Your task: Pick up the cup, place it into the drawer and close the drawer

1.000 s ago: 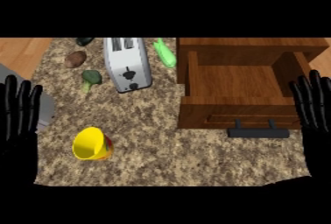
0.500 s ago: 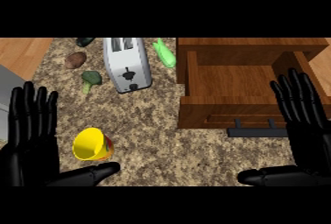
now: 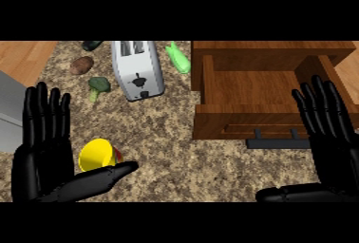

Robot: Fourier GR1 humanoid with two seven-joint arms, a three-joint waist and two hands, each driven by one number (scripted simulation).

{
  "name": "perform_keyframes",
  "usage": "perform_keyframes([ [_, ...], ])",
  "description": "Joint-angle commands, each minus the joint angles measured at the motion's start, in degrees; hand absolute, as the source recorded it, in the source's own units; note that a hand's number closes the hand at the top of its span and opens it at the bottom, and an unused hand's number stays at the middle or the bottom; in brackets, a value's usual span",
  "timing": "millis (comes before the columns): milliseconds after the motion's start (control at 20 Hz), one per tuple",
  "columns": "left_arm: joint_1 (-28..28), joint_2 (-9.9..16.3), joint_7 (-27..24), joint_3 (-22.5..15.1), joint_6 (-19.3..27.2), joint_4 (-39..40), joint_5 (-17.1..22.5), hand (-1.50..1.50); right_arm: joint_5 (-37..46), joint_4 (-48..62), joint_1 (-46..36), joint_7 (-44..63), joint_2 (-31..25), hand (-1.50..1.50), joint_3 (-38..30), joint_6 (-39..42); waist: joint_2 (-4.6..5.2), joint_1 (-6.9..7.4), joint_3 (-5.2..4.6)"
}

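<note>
Speckled bench (image 3: 175, 142): one yellow cup (image 3: 97, 154) is seen left of the one open drawer (image 3: 256, 95), close to the left robot hand (image 3: 45, 161); the right robot hand (image 3: 333, 147) is spread beside the drawer; both are held open, empty.

Both hands are in from the counter's side edges now: left hand (image 3: 43, 152) spread just beside the cup (image 3: 97, 155), thumb under it; right hand (image 3: 329, 137) spread over the drawer's (image 3: 259, 90) right side.

Speckled counter (image 3: 175, 137): cup (image 3: 97, 155), toaster (image 3: 137, 69), seemingly broccoli (image 3: 98, 85)
</note>
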Motion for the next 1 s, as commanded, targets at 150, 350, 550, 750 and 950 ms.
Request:
perform_keyframes([
  [150,-1.7,0.0,-3.8,0.1,1.5,7.0,0.5,-1.5,0.5,1.3,-5.9,2.2,0.6,-1.5,-0.3,-1.8,0.04,0.0,0.0],
  [350,6.8,0.0,-7.9,0.3,-0.4,4.0,3.6,-1.5,-3.1,3.0,-7.9,4.0,-2.0,-1.5,-5.2,-0.3,0.02,0.22,-0.01],
  [550,8.8,0.0,-2.9,-4.1,3.8,0.5,0.1,-1.5,-1.3,3.2,-3.8,-1.1,-0.7,-1.5,-3.0,0.9,-0.01,0.17,0.01],
  [750,9.6,1.4,-8.0,2.6,-0.7,6.4,6.8,-1.5,-2.9,3.0,-8.5,4.3,-2.2,-1.5,-5.2,-0.2,0.01,0.22,-0.01],
  [950,14.1,1.1,-13.7,3.3,-1.0,10.3,8.1,-1.5,-1.1,3.2,-3.3,-1.5,-1.6,-1.5,-3.7,1.7,-0.01,0.23,0.0],
])
